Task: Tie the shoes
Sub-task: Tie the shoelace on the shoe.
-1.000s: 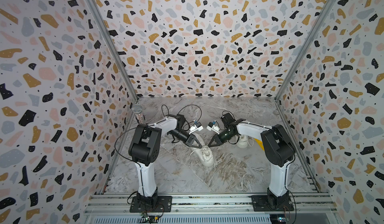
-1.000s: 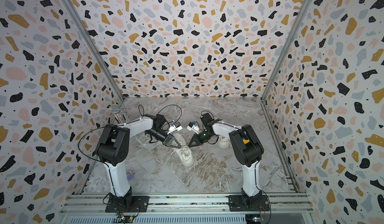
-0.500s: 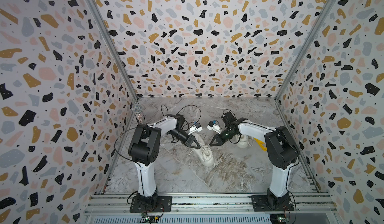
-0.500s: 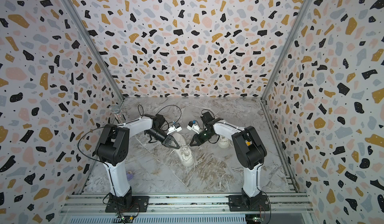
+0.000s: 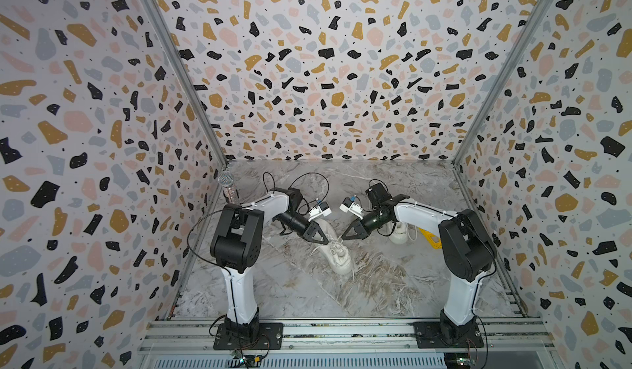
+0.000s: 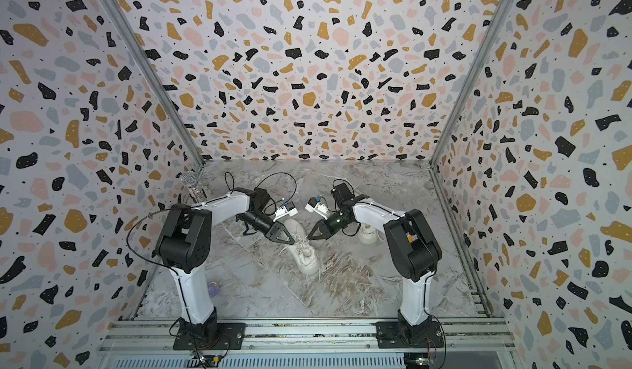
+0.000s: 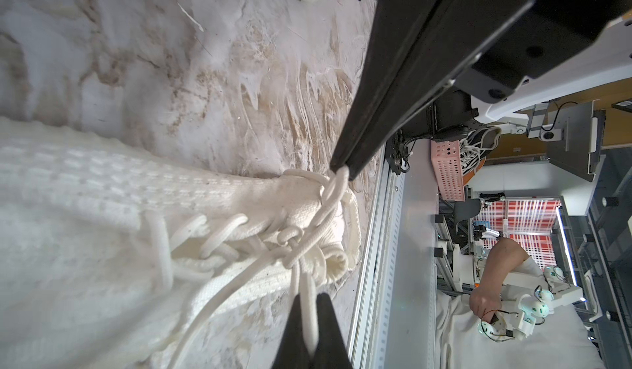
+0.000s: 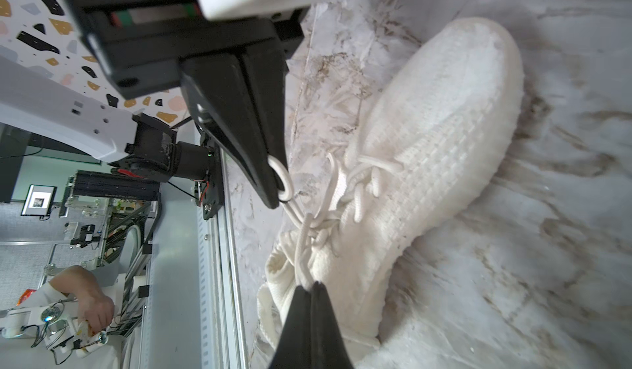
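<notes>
We reach both arms inward and down: left arm (image 5: 263, 203) and right arm (image 5: 419, 213) nearly tip to tip, wrists angled downward, each arm's jaws pinched tight on a lace loop (image 7: 309, 302).

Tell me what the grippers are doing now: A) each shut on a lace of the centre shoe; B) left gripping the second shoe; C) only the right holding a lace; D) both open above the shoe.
A: the left gripper and right gripper each pinch the laces of the centre shoe.
</notes>
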`<state>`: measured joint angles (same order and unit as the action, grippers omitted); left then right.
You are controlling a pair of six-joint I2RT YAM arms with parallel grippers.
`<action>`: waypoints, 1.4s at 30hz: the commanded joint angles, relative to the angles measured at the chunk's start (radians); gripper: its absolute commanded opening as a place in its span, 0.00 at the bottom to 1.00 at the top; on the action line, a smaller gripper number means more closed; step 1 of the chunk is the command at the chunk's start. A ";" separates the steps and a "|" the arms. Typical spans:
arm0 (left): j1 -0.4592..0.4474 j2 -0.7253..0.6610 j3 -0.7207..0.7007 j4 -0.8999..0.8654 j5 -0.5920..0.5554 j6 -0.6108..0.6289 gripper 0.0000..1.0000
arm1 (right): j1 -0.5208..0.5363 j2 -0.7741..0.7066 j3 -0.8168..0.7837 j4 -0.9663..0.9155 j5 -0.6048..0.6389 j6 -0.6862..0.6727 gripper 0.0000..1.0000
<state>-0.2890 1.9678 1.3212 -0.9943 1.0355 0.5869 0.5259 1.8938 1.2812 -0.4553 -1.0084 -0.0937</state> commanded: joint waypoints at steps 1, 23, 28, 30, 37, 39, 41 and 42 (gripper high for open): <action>0.005 -0.021 -0.003 -0.031 0.017 0.013 0.00 | 0.003 -0.047 0.006 0.028 -0.060 0.022 0.00; 0.005 -0.030 -0.008 -0.049 -0.101 0.023 0.00 | 0.014 -0.033 0.082 -0.154 0.266 -0.013 0.00; 0.022 -0.015 0.026 -0.049 -0.047 -0.014 0.00 | 0.024 -0.056 0.109 -0.151 0.129 -0.034 0.00; 0.022 -0.017 0.033 -0.048 -0.045 -0.014 0.00 | 0.026 -0.062 0.128 -0.150 0.092 -0.030 0.00; 0.022 -0.021 0.020 -0.034 -0.040 -0.012 0.00 | 0.067 -0.051 0.160 -0.169 0.112 -0.024 0.00; 0.023 -0.023 0.017 -0.033 -0.042 -0.009 0.00 | 0.074 -0.039 0.174 -0.187 0.141 -0.026 0.00; 0.023 -0.027 0.012 -0.032 -0.047 -0.005 0.00 | 0.074 -0.029 0.182 -0.196 0.181 -0.016 0.00; 0.023 -0.030 0.009 -0.031 -0.051 -0.003 0.00 | 0.074 -0.026 0.182 -0.199 0.202 -0.012 0.00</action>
<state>-0.2749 1.9614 1.3334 -0.9985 0.9855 0.5724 0.5980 1.8839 1.4258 -0.6106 -0.8551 -0.1020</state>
